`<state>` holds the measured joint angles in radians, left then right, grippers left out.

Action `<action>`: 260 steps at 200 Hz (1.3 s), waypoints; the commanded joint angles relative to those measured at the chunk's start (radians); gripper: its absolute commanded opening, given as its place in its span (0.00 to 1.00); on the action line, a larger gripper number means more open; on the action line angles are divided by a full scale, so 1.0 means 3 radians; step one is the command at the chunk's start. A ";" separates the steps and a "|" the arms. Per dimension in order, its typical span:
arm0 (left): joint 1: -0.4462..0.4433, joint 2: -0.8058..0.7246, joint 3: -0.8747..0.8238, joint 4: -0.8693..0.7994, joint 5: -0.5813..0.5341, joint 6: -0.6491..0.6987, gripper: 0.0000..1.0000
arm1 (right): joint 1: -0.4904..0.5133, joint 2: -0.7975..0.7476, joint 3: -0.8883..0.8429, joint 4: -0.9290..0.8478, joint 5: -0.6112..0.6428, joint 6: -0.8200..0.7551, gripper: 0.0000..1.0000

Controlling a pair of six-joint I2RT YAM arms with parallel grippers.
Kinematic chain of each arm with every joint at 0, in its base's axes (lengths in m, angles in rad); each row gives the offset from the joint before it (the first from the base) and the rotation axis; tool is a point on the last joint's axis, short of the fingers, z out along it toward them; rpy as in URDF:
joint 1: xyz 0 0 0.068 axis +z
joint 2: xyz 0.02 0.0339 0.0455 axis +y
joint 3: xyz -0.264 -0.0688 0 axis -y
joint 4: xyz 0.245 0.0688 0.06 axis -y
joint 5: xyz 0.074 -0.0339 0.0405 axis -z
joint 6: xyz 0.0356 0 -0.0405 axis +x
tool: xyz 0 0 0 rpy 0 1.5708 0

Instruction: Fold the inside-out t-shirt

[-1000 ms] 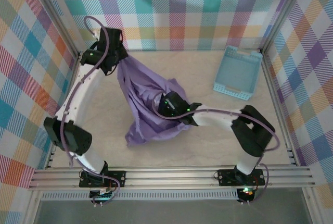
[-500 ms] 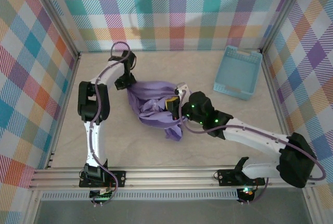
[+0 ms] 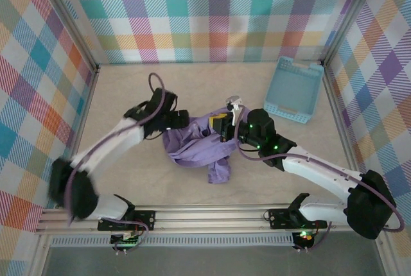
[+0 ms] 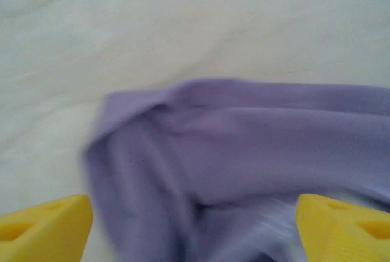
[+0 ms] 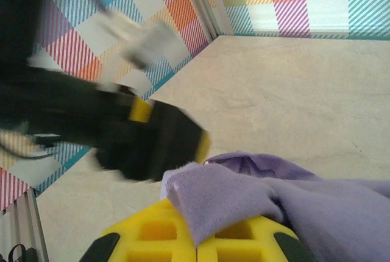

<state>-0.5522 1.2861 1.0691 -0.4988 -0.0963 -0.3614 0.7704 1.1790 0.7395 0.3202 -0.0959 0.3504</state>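
The lavender t-shirt (image 3: 192,149) lies crumpled in a heap at the middle of the table, with one strip trailing toward the near edge. My left gripper (image 3: 181,120) hovers at the heap's left back edge. In the left wrist view its yellow fingertips (image 4: 42,226) stand wide apart, open, with purple t-shirt fabric (image 4: 244,146) loose on the table beneath them. My right gripper (image 3: 220,126) is at the heap's right back edge. There, in the right wrist view, my right gripper (image 5: 196,240) is shut on a fold of the t-shirt (image 5: 225,198).
A light blue slotted basket (image 3: 294,90) sits at the back right, tilted against the corner. Plaid walls and metal frame rails (image 3: 212,215) enclose the beige table (image 3: 128,180). The left arm's black wrist (image 5: 122,134) shows blurred close in front of the right gripper.
The left gripper has opened and let go of the t-shirt, and its arm has swung down toward the near side. The shirt has settled into a lower heap. The right gripper stays shut on it.
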 commanded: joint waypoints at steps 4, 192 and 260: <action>-0.0207 -0.0387 -0.0568 0.0887 0.0474 0.0372 0.88 | -0.0036 -0.0038 0.0070 0.0138 -0.0226 0.0073 0.00; -0.0573 -0.0138 0.0036 0.0832 0.0156 0.0326 0.00 | -0.0318 0.0032 0.0346 -0.0972 -0.0052 -0.0088 0.26; -0.0565 -0.0134 0.0519 0.0507 -0.0102 0.0240 0.00 | -0.0051 -0.0348 -0.0100 -0.1284 0.0189 -0.0032 0.82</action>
<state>-0.7185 1.2724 1.1778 -0.3202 -0.0853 -0.2726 0.7238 1.0950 0.7654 -0.0402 -0.0605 0.3088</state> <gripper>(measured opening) 0.052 0.786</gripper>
